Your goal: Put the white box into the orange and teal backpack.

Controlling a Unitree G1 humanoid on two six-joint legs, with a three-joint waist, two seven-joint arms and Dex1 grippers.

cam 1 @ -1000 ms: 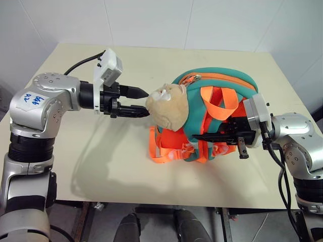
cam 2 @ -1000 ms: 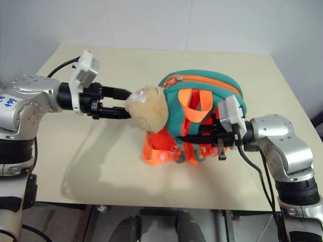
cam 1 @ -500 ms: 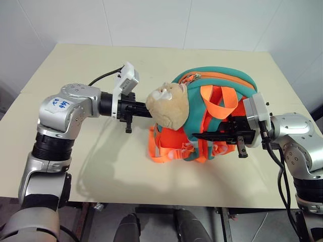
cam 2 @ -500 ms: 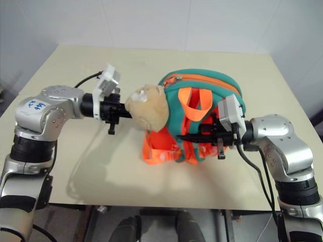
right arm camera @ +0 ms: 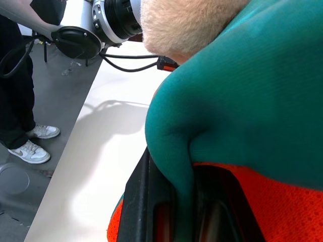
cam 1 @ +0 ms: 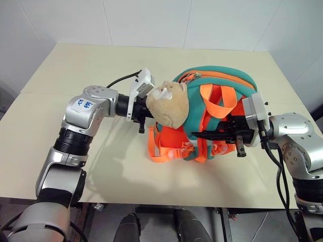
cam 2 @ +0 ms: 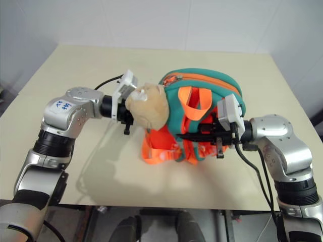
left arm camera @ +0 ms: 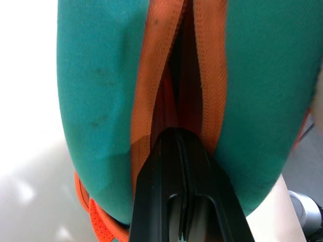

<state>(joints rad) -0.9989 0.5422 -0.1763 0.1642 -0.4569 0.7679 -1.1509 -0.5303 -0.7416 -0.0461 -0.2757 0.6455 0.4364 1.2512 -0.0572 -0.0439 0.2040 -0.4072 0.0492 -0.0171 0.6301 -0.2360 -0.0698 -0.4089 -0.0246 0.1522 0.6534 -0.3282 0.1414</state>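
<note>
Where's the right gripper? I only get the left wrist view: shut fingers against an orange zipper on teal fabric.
Observer: The right gripper is clamped on a teal fold of the orange and teal backpack, on the side opposite your left gripper.
Operator: Bag upright?
Observer: It stands on the table, orange straps toward the robot, with the plush head next to the left wrist.
Operator: Anyone nearby?
Observer: A person's legs stand beside the table.
</note>
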